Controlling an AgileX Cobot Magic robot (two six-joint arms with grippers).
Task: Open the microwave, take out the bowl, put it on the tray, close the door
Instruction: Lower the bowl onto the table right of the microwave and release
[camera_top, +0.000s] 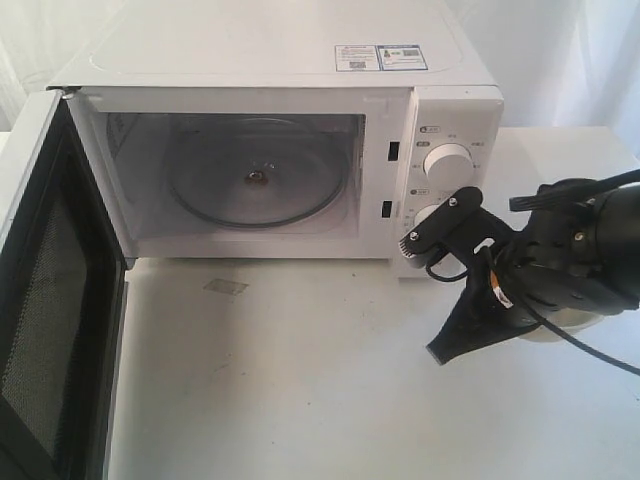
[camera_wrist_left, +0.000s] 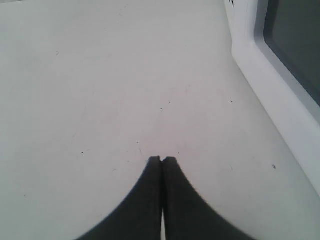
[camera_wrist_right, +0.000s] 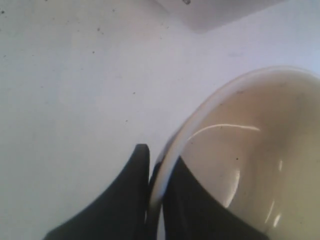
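The white microwave stands at the back with its door swung wide open to the left. Inside it I see only the clear glass turntable. My right gripper is shut on the rim of the cream-beige bowl, one finger inside and one outside. In the exterior view this gripper hangs over the table in front of the knob panel, and only a pale sliver of the bowl shows under the arm. My left gripper is shut and empty over bare table beside the door. No tray is in view.
Two round knobs sit on the microwave's right panel, just behind the right arm. A small clear patch of tape lies on the white table in front of the cavity. The open door blocks the left side.
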